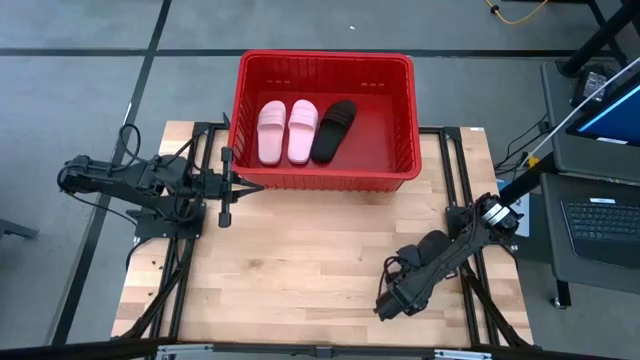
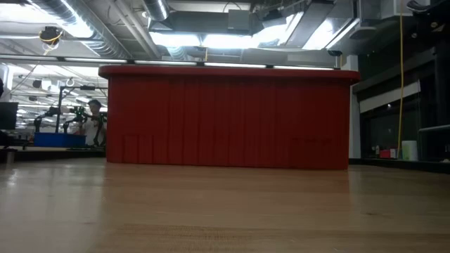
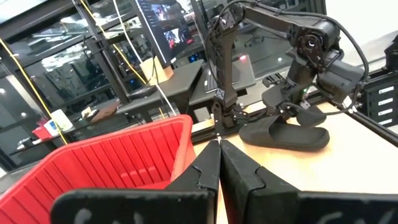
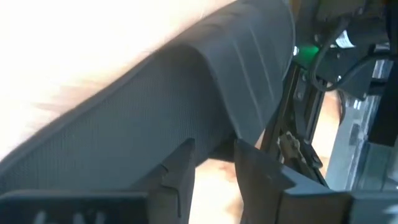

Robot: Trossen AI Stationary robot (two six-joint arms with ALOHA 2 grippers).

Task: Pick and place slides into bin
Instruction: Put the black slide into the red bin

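Note:
The red bin [image 1: 325, 175] stands at the table's far edge and holds two pink slides [image 1: 287, 131] and one black slide [image 1: 333, 129], lying side by side on its floor. The low view shows only the bin's near wall [image 2: 228, 116]. A second black slide [image 3: 286, 134] lies on the table at the near right, under my right gripper [image 1: 405, 280]. My right gripper [image 4: 214, 171] is part open over it. My left gripper [image 1: 255, 187] is shut and empty, level, just off the bin's near left corner. It also shows in the left wrist view [image 3: 219, 149]. My right gripper does not yet pinch an edge of the black slide [image 4: 208, 146] between its two fingertips [image 4: 180, 171]. The fingers come down on the slide's raised strap part [image 3: 280, 121] from above, slanting. The slide's sole [image 3: 311, 140] rests flat on the table.
The wooden tabletop [image 1: 300, 270] lies bare between the two arms and the bin. Black frame rails [image 1: 190, 260] run along both sides of the table. Desks with a laptop [image 1: 600, 225] stand off the right edge. A person [image 2: 93, 119] sits far behind the table.

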